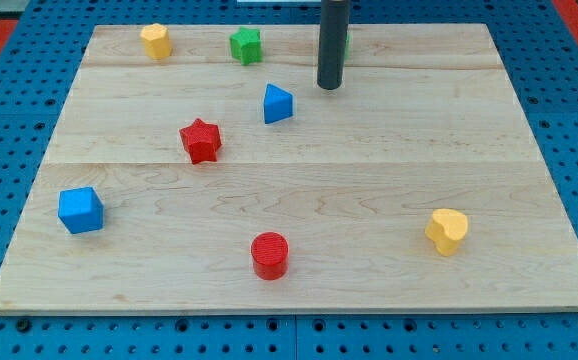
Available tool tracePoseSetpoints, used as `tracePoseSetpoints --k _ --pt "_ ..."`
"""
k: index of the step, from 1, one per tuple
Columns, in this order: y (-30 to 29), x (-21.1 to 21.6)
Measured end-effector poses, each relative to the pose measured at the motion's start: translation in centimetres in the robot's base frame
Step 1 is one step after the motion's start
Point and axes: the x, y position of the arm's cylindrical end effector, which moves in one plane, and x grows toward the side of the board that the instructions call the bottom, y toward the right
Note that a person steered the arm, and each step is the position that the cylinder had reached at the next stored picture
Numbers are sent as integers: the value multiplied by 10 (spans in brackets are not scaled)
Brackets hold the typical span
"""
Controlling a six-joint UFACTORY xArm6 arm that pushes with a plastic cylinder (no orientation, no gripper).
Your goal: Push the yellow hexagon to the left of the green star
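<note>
Near the view's top, yellow hexagon squat, left of green star, my tip right, no jaws.

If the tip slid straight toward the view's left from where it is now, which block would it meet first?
Probably none at once: my tip sits between the green star, nearer the view's top, and the blue block, nearer its bottom. The line looks free, though depth is uncertain.

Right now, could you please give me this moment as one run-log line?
my tip: top centre, touching nothing | yellow hexagon: top left, already left of green star | nearest block: green cylinder
</note>
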Motion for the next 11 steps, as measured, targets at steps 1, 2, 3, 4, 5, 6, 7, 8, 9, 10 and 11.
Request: tracePoseSetpoints --k 1,2,3,4,5,6,7,8,9,10,11 --pt "-30 -2" --pt "-76 -14" --pt "-150 -14" --pt "-226 -25" --pt "-292 -48" --pt "-289 -100" --pt "-285 -116" --pt "-245 -116" --pt "-239 -116" --pt "-244 -116" --pt "-260 -117"
